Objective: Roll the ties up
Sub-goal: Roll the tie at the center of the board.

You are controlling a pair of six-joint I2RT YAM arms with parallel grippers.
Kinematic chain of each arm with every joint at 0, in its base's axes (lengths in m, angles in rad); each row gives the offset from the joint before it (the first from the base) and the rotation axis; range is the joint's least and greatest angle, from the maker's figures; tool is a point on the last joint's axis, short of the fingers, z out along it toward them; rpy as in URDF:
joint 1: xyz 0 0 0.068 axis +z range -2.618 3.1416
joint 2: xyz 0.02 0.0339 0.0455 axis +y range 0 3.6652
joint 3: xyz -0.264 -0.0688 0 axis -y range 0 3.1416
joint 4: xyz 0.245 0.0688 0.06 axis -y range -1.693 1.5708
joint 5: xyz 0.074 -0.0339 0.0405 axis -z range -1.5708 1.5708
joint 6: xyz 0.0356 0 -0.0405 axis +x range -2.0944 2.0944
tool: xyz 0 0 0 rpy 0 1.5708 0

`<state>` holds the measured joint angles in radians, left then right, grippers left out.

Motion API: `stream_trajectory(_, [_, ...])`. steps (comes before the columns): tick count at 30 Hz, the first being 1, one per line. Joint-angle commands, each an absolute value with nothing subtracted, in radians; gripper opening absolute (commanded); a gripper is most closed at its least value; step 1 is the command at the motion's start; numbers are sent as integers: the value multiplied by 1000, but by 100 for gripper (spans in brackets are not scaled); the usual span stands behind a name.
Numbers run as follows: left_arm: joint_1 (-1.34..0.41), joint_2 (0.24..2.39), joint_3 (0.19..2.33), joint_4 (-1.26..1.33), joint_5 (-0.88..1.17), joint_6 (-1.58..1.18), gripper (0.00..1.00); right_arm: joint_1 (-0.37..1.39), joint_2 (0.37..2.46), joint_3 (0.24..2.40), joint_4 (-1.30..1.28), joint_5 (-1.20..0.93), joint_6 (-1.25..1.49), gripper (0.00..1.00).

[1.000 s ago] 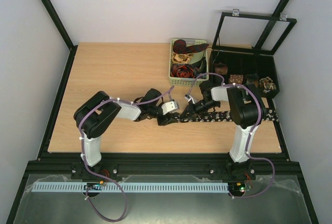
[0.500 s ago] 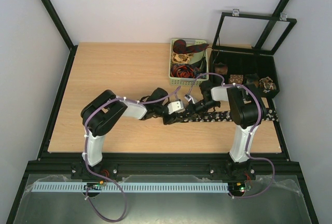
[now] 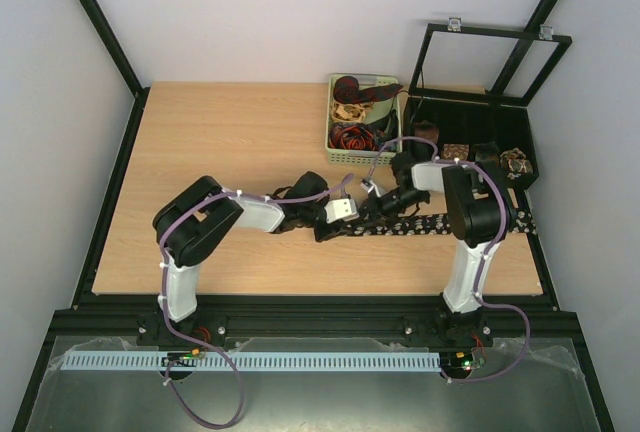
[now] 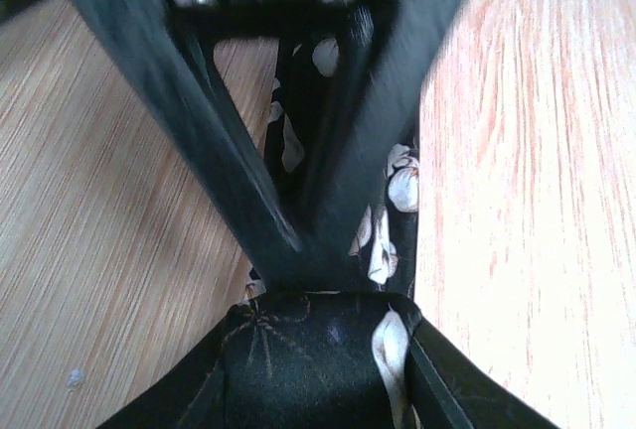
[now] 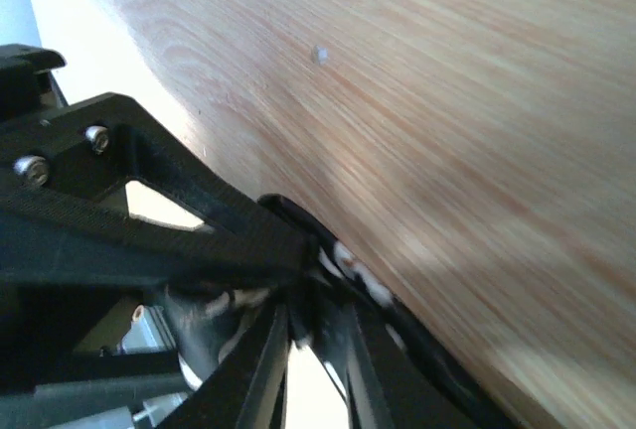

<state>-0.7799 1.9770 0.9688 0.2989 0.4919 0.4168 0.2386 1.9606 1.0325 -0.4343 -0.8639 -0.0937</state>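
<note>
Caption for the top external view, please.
The left gripper and right gripper meet at one end of a black, white-patterned tie stretched along the table, green basket of ties behind.

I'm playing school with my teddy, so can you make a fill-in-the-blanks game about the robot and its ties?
1. The long black tie lying on the table has ___ spots.
2. The basket of loose ties at the back is ___.
3. The black case on the right holds small ties that are already ___.
Missing words: white, green, rolled.
</note>
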Motion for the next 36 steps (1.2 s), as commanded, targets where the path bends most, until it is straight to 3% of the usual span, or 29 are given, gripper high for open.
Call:
stream_trajectory(1, [-769,2019,925,67,349,456,34,162,1920,1074,-627,-816,-195,22])
stream_trajectory(7, [-766,2024,926,39,335,477,36,178,1859,1046,-585,-973,-105,37])
stream_trajectory(17, [-769,2025,927,35,338,471,37,259,1854,927,-307,-893,109,36])
stream_trajectory(22, [-769,2032,933,31,337,477,37,278,1875,939,-291,-862,106,25])
stream_trajectory(27, [-767,2037,937,29,337,470,38,281,1898,956,-353,-814,49,2])
stream_trajectory(32, [-766,2043,948,31,354,446,40,276,1901,957,-396,-784,-1,1])
stream_trajectory(36, [-751,1999,942,68,415,429,53,264,1910,955,-406,-751,-2,1])
